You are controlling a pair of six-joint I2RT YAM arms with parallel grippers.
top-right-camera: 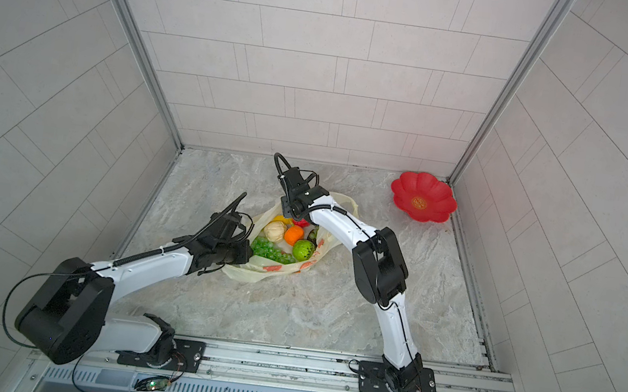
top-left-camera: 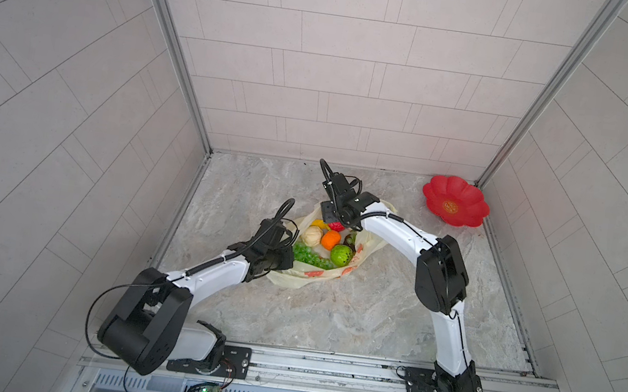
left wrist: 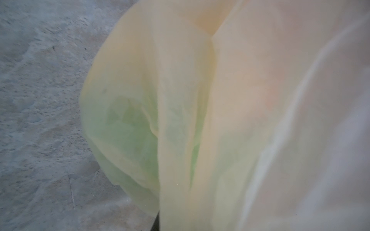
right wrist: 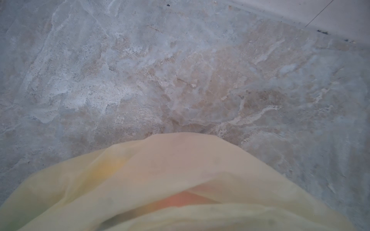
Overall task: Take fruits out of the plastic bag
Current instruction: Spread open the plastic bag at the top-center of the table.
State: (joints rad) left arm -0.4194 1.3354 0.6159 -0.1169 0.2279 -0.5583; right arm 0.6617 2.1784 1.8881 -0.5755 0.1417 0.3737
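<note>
Marble counter (top-left-camera: 329, 318), walled enclosure. Left gripper (top-left-camera: 286, 258) and right gripper (top-left-camera: 333, 219) sit at opposite rims of the bag (top-left-camera: 309, 279), mid-counter; jaw state of either cannot be told. Fruits (top-left-camera: 329, 240) lie inside. Step, apparently: spreading the mouth. Next: reach one fruit, clear of film.

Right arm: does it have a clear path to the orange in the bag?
Likely yes. The plastic bag gapes open and the orange lies uncovered on top, close to the right gripper at the bag's far rim. Caveat: bag film looms close in the right wrist view and might snag.
</note>
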